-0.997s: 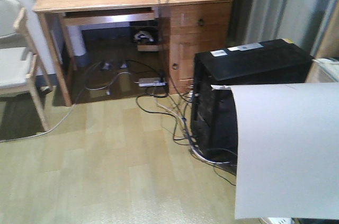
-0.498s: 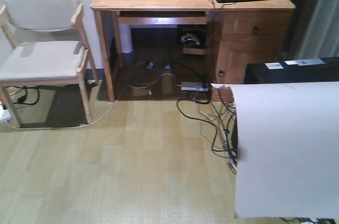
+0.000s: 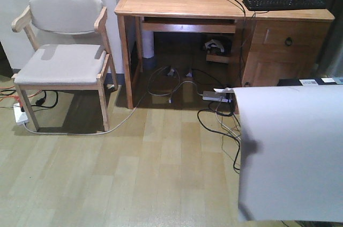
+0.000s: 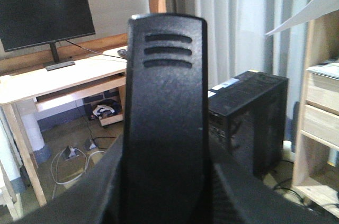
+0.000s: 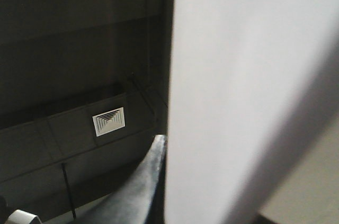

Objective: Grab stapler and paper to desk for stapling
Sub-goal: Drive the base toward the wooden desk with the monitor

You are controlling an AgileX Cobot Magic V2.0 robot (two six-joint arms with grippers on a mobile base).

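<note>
1. The left gripper is clamped on the stapler. The stapler stands up btwn the jaws and fills the middle of the wrist view, black textured top w/ three slots facing the cam. Jaws look only as wide as its body. The contact pts are cut off at the bottom edge, so the grip is my judgement.
2. The right gripper is pinching the paper near an edge. One dark finger lies flat against the sheet, and the sheet runs on well past the fingertip.
3. Stapler handling: rigid and compact, prob. some heft from the metal inside. Smooth plastic could pivot in a narrow pinch, so best held across the body near mid-length.
4. Paper handling: v. light and floppy, bowing over at its top corner. An edge pinch lets it flap and crease, so it wants slow moves and laying down flat.
5. The desk is ahead of both grippers and well apart. From the left gripper it sits ahead-left w/ the monitor on it, and the PC tower sits ahead-right.
6. Hidden:
   - the right gripper's second finger, behind the sheet
   - the stapler's underside and rear
   - the front view's lower right, blocked by the paper
   - both arms, not in that view
</note>
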